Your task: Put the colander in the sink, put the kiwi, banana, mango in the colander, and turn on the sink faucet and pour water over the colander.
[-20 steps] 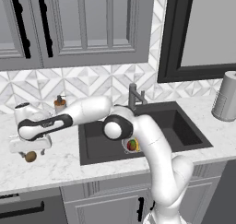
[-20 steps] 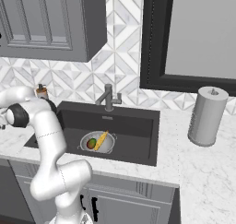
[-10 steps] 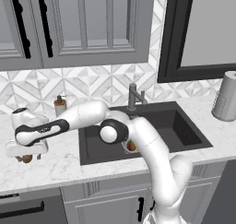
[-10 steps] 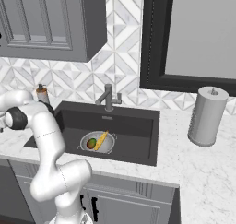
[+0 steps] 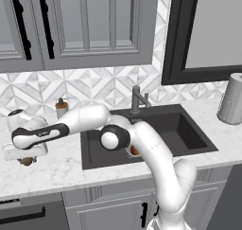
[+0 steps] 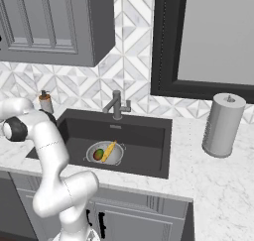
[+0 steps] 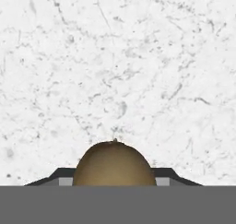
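Both base views look forward and down from behind the arm, one from its left and one from its right, and they share the sink (image 5: 156,129) (image 6: 124,136). The hand view looks straight down, very near the counter (image 7: 138,57).

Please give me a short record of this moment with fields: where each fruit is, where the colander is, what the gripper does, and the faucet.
colander: in the sink, on its floor, colander
mango: in the colander
banana: in the colander, beside the mango
kiwi: on the marble counter left of the sink, between the fingers
gripper: low over the counter, fingers on both sides of the kiwi
sink faucet: behind the sink, no water visible
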